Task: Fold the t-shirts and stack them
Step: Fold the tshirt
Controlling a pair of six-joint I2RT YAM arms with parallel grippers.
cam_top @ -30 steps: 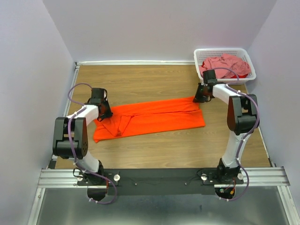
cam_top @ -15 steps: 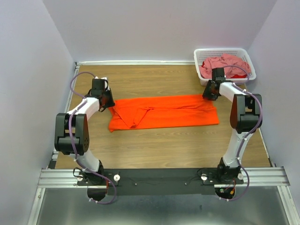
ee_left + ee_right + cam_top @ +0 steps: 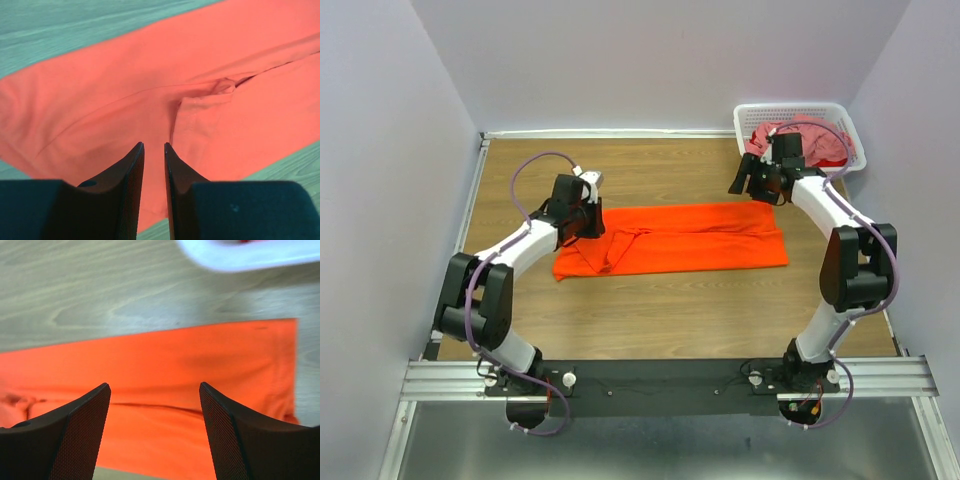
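Observation:
The orange t-shirt (image 3: 680, 238) lies flat on the table as a long strip folded lengthwise, its sleeve end bunched at the left. My left gripper (image 3: 590, 225) hovers over that left part. In the left wrist view its jaws (image 3: 154, 145) stand a narrow gap apart, with nothing between them and orange cloth (image 3: 150, 90) below. My right gripper (image 3: 740, 186) hangs over the strip's far right corner. It is wide open and empty (image 3: 155, 386) above the orange cloth (image 3: 165, 370). The pink t-shirt (image 3: 800, 140) sits crumpled in the basket.
The white lattice basket (image 3: 790, 106) stands at the back right corner, just behind my right gripper; its rim (image 3: 250, 252) shows blurred in the right wrist view. Walls close in the table on the left, back and right. Bare wood shows around the orange strip.
The orange t-shirt was dragged right and back, then left lying. My right gripper opened and lifted off its corner. My left gripper moved right, over the shirt's left part.

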